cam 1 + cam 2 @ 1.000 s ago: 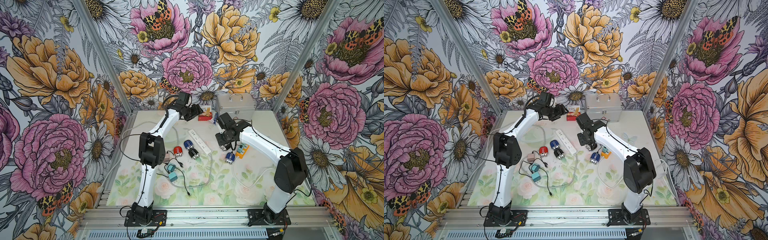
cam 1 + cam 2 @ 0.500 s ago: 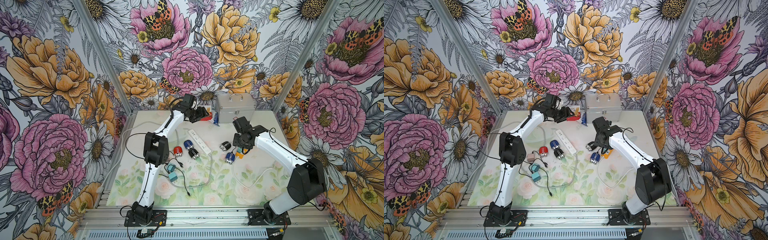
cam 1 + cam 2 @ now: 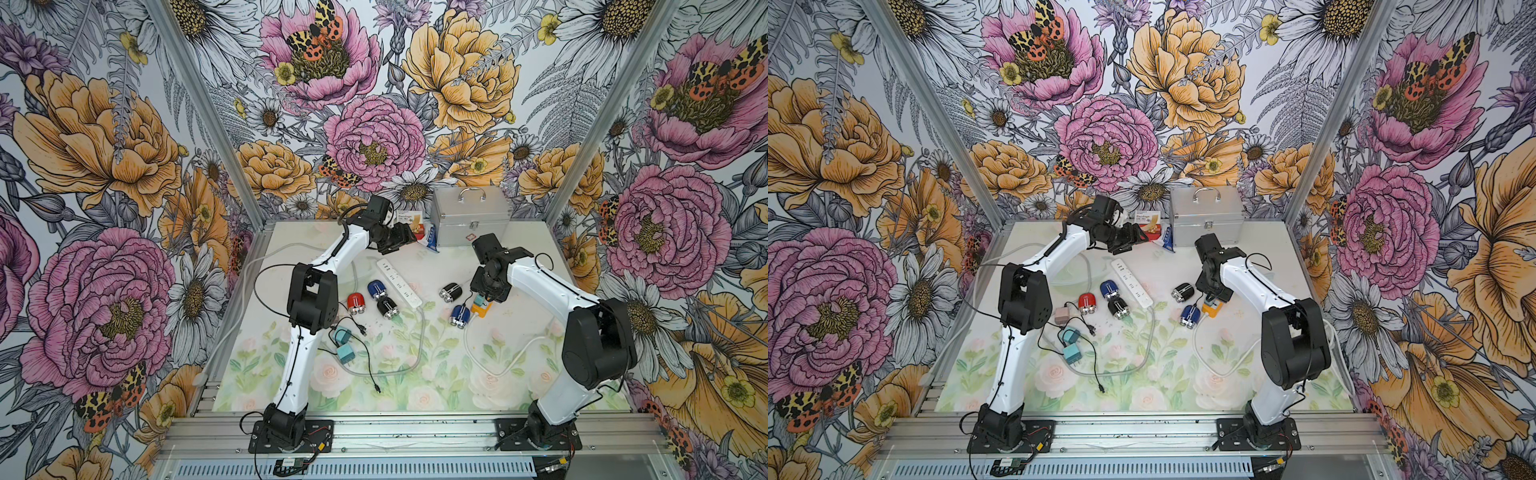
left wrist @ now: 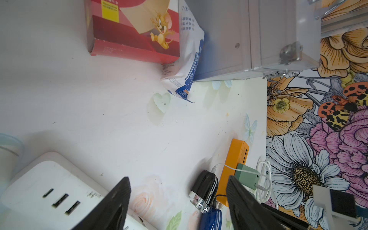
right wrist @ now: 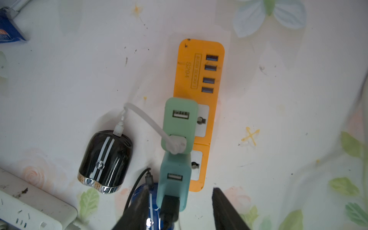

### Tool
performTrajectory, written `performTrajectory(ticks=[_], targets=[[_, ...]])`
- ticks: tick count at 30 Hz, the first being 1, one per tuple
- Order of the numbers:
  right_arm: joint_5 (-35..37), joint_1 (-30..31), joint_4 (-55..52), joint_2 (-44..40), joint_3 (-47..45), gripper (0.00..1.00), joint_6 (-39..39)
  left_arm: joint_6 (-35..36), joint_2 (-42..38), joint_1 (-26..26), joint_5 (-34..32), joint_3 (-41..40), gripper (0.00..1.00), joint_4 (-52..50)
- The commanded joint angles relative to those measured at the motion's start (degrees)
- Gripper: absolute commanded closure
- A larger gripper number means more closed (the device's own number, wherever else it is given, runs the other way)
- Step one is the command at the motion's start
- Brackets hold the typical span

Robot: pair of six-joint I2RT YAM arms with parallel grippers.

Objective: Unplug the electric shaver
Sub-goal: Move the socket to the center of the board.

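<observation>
While the left gripper [image 4: 177, 178] hangs open-fingered and empty near the red box [image 4: 131, 33], the right gripper [image 5: 180, 190] has its fingers [image 5: 224, 208] apart astride the teal adapter [image 5: 175, 171] on the orange power strip [image 5: 197, 69]. Beside it on the desk [image 5: 278, 99] lies the black shaver [image 5: 105, 161], its white cable [image 5: 147, 119] in the green adapter [image 5: 180, 123].

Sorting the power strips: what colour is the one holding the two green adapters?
The power strip is orange, shown best in the right wrist view.
</observation>
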Motion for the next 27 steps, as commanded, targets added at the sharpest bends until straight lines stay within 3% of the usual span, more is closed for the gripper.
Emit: performTrajectory(ticks=[1, 14, 23, 27], targets=[[-0.3, -0.5, 0.2, 0.9, 1.9, 0.51, 0.7, 2.2, -3.7, 0.6, -0.3, -1.2, 0.24, 0.0], [-1.8, -0.8, 0.2, 3.7, 0.1, 0.61, -2.4, 2.6, -4.5, 1.2, -0.1, -3.0, 0.23, 0.0], [-4.3, -0.9, 0.2, 5.9, 0.8, 0.81, -6.3, 2.9, -5.4, 1.5, -0.4, -4.5, 0.24, 0.0], [-6.3, -0.5, 0.2, 5.9, 1.0, 0.84, -9.2, 2.9, -6.0, 1.6, -0.6, -4.8, 0.23, 0.0]])
